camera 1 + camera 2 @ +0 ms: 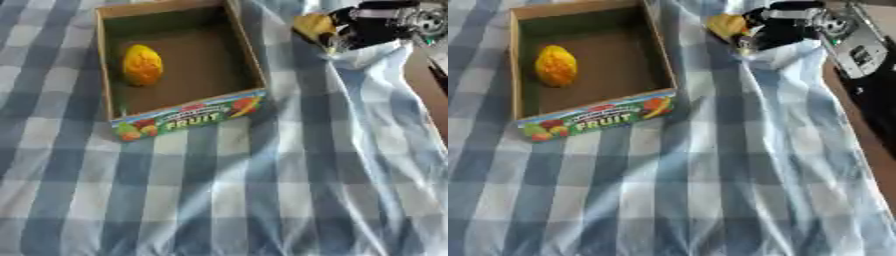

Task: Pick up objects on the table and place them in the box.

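Right hand (pixel 372 25), black with silver joints, comes in from the upper right corner, fingers curled round a small yellow rounded object (pixel 313 25); the object sticks out on the hand's left side, part of it covered by the fingers. Hand and object sit just right of the open brown cardboard box (pixel 254 55) with a coloured "FRUIT" label on its front wall, outside the box's right wall, near its far corner. Cannot tell whether the object touches the cloth or is lifted off it. Inside the box, a yellow-orange bumpy oval fruit (pixel 142 64) lies near the left wall, resting on the box floor, well apart from the hand. Box stands on a blue-and-white checked tablecloth (pixel 262 190), which is wrinkled and bunched under the hand. Exact shape of the held object is hard to make out; blurred. Far edge of the box is cut off at the top of the left eye view. Bare brown table surface (pixel 430 90) shows at the right edge. Left hand shows in neither view.
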`<state>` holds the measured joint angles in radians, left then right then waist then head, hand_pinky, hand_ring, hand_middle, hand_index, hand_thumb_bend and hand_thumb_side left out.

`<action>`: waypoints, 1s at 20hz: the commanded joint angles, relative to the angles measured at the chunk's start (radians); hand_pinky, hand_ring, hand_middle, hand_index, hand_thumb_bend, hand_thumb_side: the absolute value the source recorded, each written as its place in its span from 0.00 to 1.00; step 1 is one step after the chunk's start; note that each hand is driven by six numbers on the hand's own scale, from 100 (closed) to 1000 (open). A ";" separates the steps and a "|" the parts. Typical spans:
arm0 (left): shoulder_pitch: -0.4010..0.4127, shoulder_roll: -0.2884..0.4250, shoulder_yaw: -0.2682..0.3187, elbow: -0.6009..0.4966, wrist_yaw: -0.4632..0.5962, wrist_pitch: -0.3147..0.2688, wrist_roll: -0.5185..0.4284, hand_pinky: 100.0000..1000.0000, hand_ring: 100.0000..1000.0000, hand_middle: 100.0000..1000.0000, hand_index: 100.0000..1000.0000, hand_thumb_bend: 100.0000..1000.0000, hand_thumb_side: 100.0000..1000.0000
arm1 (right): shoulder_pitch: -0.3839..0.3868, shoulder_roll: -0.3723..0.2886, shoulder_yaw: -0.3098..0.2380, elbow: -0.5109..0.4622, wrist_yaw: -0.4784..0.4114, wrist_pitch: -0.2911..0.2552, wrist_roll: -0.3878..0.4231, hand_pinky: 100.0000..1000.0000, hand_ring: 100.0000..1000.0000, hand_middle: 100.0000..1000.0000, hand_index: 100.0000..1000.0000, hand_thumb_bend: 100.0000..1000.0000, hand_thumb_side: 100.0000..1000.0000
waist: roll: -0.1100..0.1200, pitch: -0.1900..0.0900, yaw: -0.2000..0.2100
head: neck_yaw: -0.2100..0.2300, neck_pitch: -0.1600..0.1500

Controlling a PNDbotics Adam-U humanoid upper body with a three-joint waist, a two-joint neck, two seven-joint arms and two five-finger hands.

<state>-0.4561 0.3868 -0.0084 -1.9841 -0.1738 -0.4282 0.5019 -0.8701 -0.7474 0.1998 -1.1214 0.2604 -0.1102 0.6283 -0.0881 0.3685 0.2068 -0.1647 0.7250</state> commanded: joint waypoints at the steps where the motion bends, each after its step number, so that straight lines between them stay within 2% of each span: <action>1: -0.005 0.022 0.002 -0.016 0.005 0.002 -0.004 0.76 0.86 0.79 0.91 0.25 0.33 | -0.012 -0.045 -0.015 -0.012 -0.013 -0.010 -0.012 0.90 1.00 0.84 0.90 0.00 0.87 | 0.005 -0.027 -0.001 | -0.003 -0.002; 7: -0.004 0.022 0.000 -0.016 0.007 0.005 -0.007 0.76 0.86 0.79 0.91 0.25 0.34 | -0.021 -0.039 -0.015 -0.001 0.011 0.017 -0.061 0.90 1.00 0.74 0.79 0.00 0.73 | 0.005 -0.028 -0.002 | -0.003 -0.001; 8: -0.004 0.022 -0.001 -0.016 0.007 0.005 -0.007 0.76 0.86 0.79 0.91 0.24 0.34 | -0.022 -0.039 -0.015 -0.001 0.013 0.020 -0.067 0.89 1.00 0.72 0.76 0.00 0.63 | 0.005 -0.028 -0.002 | -0.003 -0.001; 9: -0.004 0.022 -0.001 -0.016 0.007 0.006 -0.008 0.76 0.86 0.79 0.91 0.24 0.34 | -0.023 -0.038 -0.016 -0.003 0.015 0.023 -0.074 0.89 1.00 0.70 0.73 0.00 0.59 | 0.005 -0.028 -0.002 | -0.002 -0.002; 10: -0.004 0.022 -0.001 -0.016 0.008 0.006 -0.009 0.76 0.86 0.79 0.91 0.24 0.34 | -0.023 -0.039 -0.017 -0.007 0.015 0.025 -0.082 0.88 1.00 0.63 0.66 0.00 0.40 | 0.005 -0.029 -0.002 | -0.002 -0.002; 12: -0.004 0.022 -0.001 -0.016 0.008 0.007 -0.010 0.76 0.86 0.79 0.91 0.24 0.34 | -0.023 -0.039 -0.022 -0.023 0.010 0.031 -0.102 0.87 1.00 0.56 0.56 0.00 0.32 | 0.004 -0.029 -0.002 | -0.002 -0.002; 13: -0.004 0.022 -0.001 -0.016 0.008 0.007 -0.010 0.76 0.86 0.79 0.91 0.24 0.34 | -0.024 -0.039 -0.026 -0.036 0.003 0.033 -0.113 0.87 1.00 0.54 0.53 0.00 0.29 | 0.004 -0.030 -0.002 | -0.002 -0.002; 14: -0.004 0.023 -0.001 -0.016 0.009 0.007 -0.011 0.76 0.86 0.79 0.91 0.24 0.34 | -0.024 -0.041 -0.031 -0.053 -0.004 0.037 -0.126 0.86 0.98 0.51 0.48 0.00 0.20 | 0.004 -0.030 -0.002 | -0.002 -0.002; 15: -0.004 0.023 0.000 -0.016 0.009 0.007 -0.010 0.76 0.86 0.79 0.91 0.24 0.34 | -0.025 -0.043 -0.036 -0.077 -0.014 0.041 -0.142 0.85 0.97 0.49 0.47 0.00 0.16 | 0.004 -0.031 -0.002 | -0.002 -0.002; 16: -0.004 0.023 0.000 -0.016 0.009 0.007 -0.010 0.76 0.86 0.79 0.91 0.24 0.34 | -0.026 -0.047 -0.039 -0.107 -0.017 0.043 -0.157 0.84 0.94 0.45 0.44 0.00 0.07 | 0.004 -0.031 -0.002 | -0.002 -0.002; 18: -0.004 0.024 0.000 -0.016 0.009 0.007 -0.009 0.76 0.86 0.79 0.91 0.24 0.34 | -0.030 -0.052 -0.049 -0.179 -0.042 0.054 -0.187 0.83 0.92 0.42 0.41 0.00 0.00 | 0.003 -0.031 -0.002 | -0.002 -0.001; 20: -0.004 0.024 0.000 -0.016 0.008 0.007 -0.008 0.76 0.86 0.79 0.91 0.25 0.34 | -0.039 -0.056 -0.053 -0.257 -0.051 0.070 -0.220 0.80 0.86 0.37 0.36 0.00 0.00 | 0.003 -0.032 -0.002 | -0.003 0.001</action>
<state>-0.4525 0.3872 -0.0104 -1.9841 -0.1703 -0.4213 0.4944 -0.8887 -0.7561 0.1659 -1.3208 0.2256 -0.0476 0.4291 -0.0885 0.3629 0.2056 -0.1659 0.7257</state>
